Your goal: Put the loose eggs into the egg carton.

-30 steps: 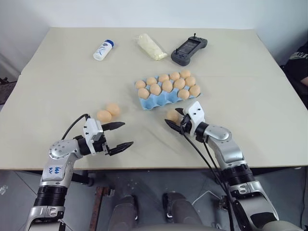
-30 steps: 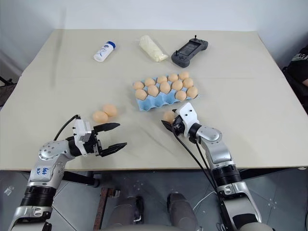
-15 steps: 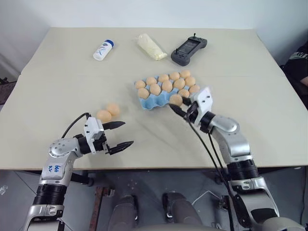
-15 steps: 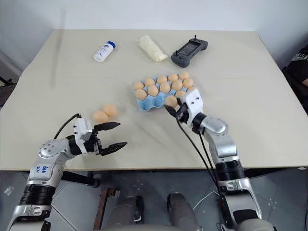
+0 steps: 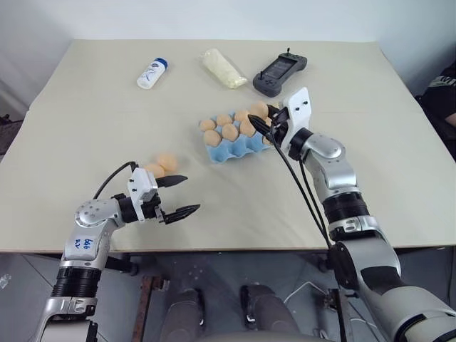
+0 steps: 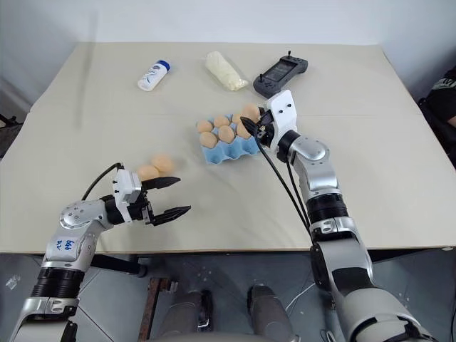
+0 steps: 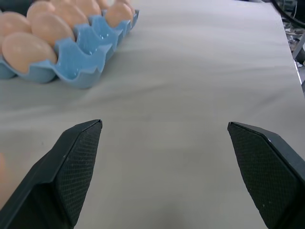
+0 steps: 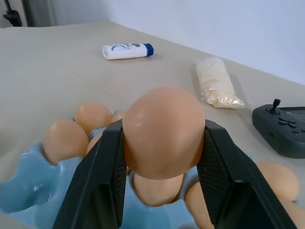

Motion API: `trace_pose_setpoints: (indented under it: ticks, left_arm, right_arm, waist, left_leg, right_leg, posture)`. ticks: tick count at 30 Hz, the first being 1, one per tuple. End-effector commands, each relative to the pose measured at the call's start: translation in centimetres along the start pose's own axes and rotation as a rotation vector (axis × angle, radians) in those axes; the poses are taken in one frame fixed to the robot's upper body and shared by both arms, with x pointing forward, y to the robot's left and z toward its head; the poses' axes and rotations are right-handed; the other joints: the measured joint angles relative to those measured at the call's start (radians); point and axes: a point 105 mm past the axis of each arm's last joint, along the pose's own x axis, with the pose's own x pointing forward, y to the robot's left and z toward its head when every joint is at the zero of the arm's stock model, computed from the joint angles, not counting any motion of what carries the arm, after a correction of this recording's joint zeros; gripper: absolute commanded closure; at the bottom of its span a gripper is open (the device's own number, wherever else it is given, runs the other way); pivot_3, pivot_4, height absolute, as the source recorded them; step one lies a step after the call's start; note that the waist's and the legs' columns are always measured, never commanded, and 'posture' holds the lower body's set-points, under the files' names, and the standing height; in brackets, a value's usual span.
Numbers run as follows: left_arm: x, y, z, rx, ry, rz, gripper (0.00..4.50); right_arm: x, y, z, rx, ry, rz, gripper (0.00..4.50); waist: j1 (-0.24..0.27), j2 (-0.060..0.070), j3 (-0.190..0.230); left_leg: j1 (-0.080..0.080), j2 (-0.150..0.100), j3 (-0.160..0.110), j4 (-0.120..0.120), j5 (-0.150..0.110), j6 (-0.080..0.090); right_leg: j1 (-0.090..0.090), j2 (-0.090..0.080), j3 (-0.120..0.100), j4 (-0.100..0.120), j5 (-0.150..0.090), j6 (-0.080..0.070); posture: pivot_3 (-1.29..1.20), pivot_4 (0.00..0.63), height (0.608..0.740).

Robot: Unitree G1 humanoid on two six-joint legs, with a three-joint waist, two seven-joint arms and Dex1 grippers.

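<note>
Gripping an egg [image 8: 163, 132] above carton [image 5: 226, 150], right hand [image 5: 261, 120]; left hand [image 5: 187, 194] agape, empty.

Three loose eggs [image 5: 167, 161], one egg carton [image 5: 226, 148], one bottle [image 5: 152, 73], one bag [image 5: 224, 69], one controller [image 5: 279, 73] are showing

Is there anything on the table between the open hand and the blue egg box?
No, in the left wrist view only bare table lies between the open left hand and the egg carton.
</note>
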Motion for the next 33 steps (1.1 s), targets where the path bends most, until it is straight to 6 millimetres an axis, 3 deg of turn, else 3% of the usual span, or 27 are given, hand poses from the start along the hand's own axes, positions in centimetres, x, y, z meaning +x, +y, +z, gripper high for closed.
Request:
trace_pose_setpoints:
  ticks: [1,12,13,19,24,28,33]
  left_arm:
    - [0.1,0.5,1.6,0.055,-0.077,0.028,0.00]
    - [0.2,0.7,2.1,0.061,-0.112,0.066,0.00]
    - [0.1,0.8,2.2,0.061,-0.116,0.071,0.00]
    - [0.1,1.0,2.3,0.063,-0.124,0.090,0.00]
    - [0.1,1.4,2.3,0.064,-0.124,0.108,0.00]
    - [-0.1,2.2,2.7,0.066,-0.136,0.157,0.00]
    - [-1.1,3.2,3.2,0.069,-0.142,0.279,0.00]
  right_arm:
    - [0.7,0.1,0.3,-0.022,-0.007,-0.010,2.85]
    - [0.6,0.1,-1.6,-0.052,0.076,0.001,2.85]
    - [0.5,0.3,-1.4,-0.052,0.068,0.020,2.14]
    - [-0.5,1.0,-0.4,-0.052,0.036,0.080,0.14]
    - [-1.1,0.1,-0.6,-0.068,0.055,0.041,0.06]
    - [-1.6,-0.7,1.3,-0.067,-0.004,0.058,0.06]
    - [-5.3,1.1,2.6,-0.079,-0.067,0.343,0.06]
  waist:
    - [0.000,0.000,0.000]
    - [-0.002,0.000,0.000]
    - [-0.002,0.000,0.000]
    - [-0.001,0.000,0.000]
    - [0.000,0.000,0.000]
    - [0.000,0.000,0.000]
    - [0.005,0.000,0.000]
  left_leg:
    - [0.000,0.000,0.000,0.000,0.000,0.000]
    - [0.000,0.000,0.000,0.001,0.000,0.000]
    - [0.000,0.000,0.000,0.001,0.000,0.000]
    - [0.000,0.000,0.000,0.002,0.000,0.000]
    - [0.000,0.000,0.000,0.002,0.000,0.000]
    - [0.000,0.000,0.000,0.002,0.000,0.000]
    - [0.000,0.000,0.000,0.000,0.000,0.000]
  right_leg:
    - [0.000,0.000,0.000,0.000,0.000,0.000]
    - [0.000,0.000,0.000,0.002,0.000,0.000]
    - [0.000,0.000,0.000,0.003,0.000,0.000]
    - [0.000,0.000,0.000,0.004,0.000,0.000]
    - [0.000,0.000,0.000,0.004,0.000,0.000]
    - [0.000,0.000,0.000,0.004,0.000,0.000]
    - [0.000,0.000,0.000,0.002,0.000,0.000]
  posture:
    - [0.00,0.150,0.740]
    - [0.00,0.150,0.740]
    - [0.00,0.150,0.740]
    - [0.00,0.150,0.740]
    - [0.00,0.150,0.740]
    - [0.00,0.150,0.740]
    - [0.00,0.150,0.740]
